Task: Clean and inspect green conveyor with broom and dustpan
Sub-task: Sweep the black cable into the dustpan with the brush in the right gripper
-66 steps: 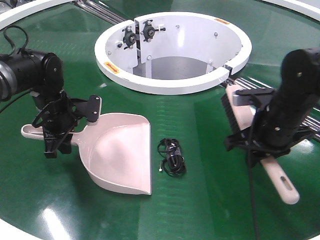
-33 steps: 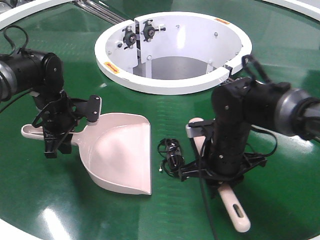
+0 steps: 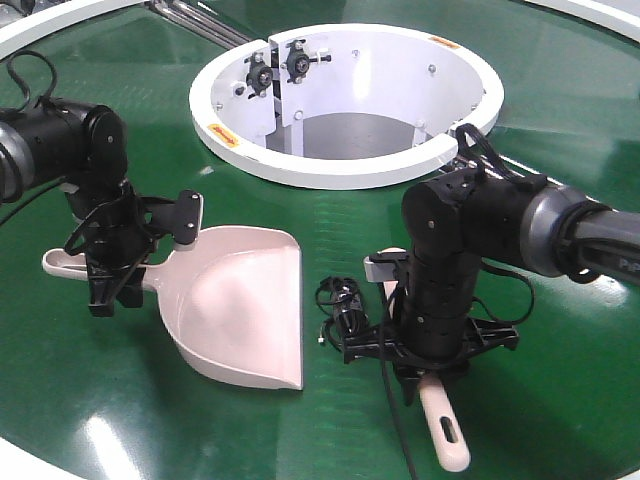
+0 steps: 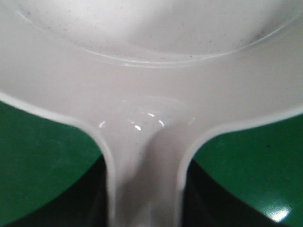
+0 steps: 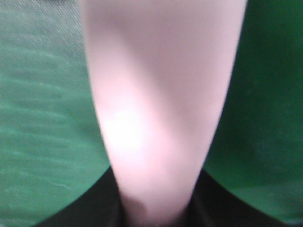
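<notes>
Clamping the dustpan (image 3: 240, 310) handle, the left gripper (image 3: 112, 280) sits at left; the right gripper (image 3: 425, 355) pinches the broom (image 3: 445, 430) handle beside a black cord (image 3: 343, 312).

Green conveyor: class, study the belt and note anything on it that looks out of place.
A small tangle of black cable lies loose on the green conveyor, between the dustpan's open mouth and the broom. It looks like stray clutter, part of neither tool nor belt. Nothing else stands out.
</notes>
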